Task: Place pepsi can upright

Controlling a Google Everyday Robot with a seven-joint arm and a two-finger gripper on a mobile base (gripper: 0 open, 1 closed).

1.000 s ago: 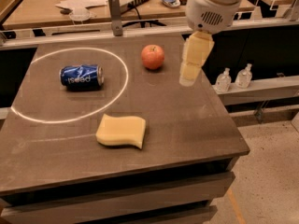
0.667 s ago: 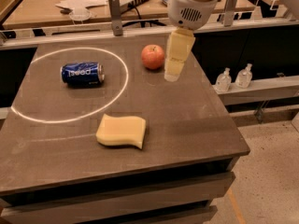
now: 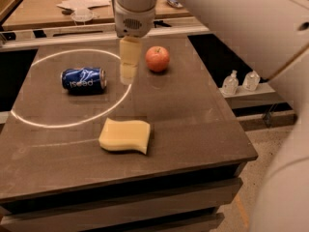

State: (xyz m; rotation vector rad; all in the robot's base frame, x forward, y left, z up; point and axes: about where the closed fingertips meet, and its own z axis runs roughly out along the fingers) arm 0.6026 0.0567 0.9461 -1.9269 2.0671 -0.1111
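Presently the pepsi can [image 3: 83, 79] lies on its side on the table [image 3: 193, 110], in the left half of the surface. Its long axis runs roughly left to right, and the white lettering reads upside down from this view. The can's body shows dents. It sits inside a white ring [image 3: 63, 125] marked on the table, toward the ring's upper part and apart from the line itself.

The claw [image 3: 127, 76] hangs point-down from a white wrist housing [image 3: 134, 13] between the can and a red apple [image 3: 157, 59]. It touches neither, and its tip is over the right edge of the ring. The tip appears to be clear of the table surface, though this angle does not settle it. Whether the claw is released or clenched cannot be told.

The apple stands just right of the claw, outside the ring. A yellow sponge [image 3: 125, 136] lies flat nearer the front edge, below the ring and well apart from the can.

Two small clear bottles [image 3: 231, 82] stand on a lower ledge to the right of the table.
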